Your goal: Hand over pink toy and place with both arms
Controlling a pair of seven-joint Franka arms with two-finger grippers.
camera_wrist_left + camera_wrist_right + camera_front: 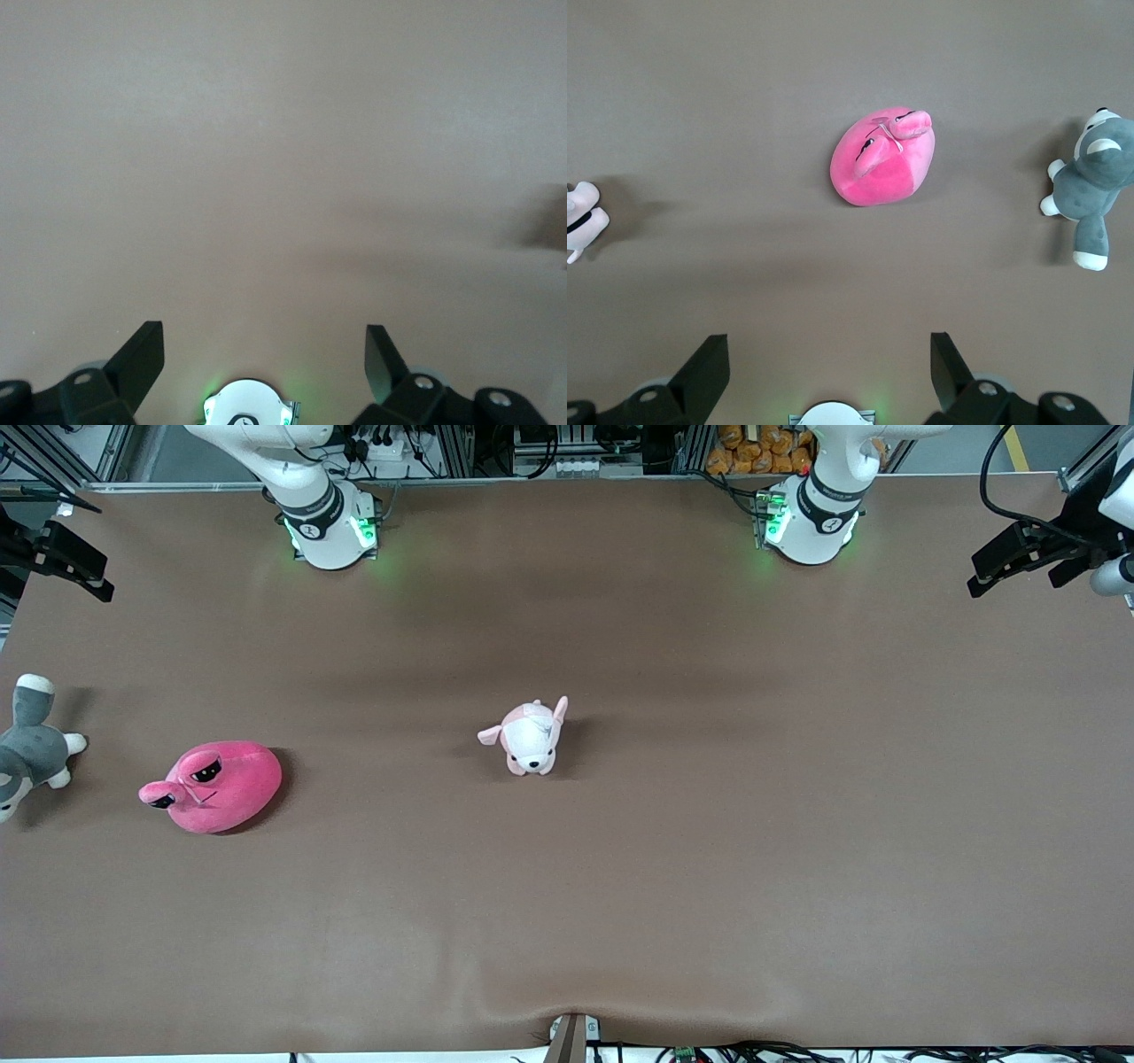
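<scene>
The hot-pink plush toy [217, 786] lies on the brown table toward the right arm's end, ears and half-lidded eyes turned toward the front camera. It also shows in the right wrist view [881, 159]. My right gripper [828, 336] is open and empty, held high over the table by its own base [323, 522], well apart from the toy. My left gripper [264, 328] is open and empty, high over bare table by its base [811, 514]. Both hands show in the front view.
A small pale pink-and-white puppy plush [530, 737] stands mid-table; its edge shows in the right wrist view [583, 220]. A grey-and-white plush [31, 748] lies at the table's edge at the right arm's end. My black grippers hang at both ends.
</scene>
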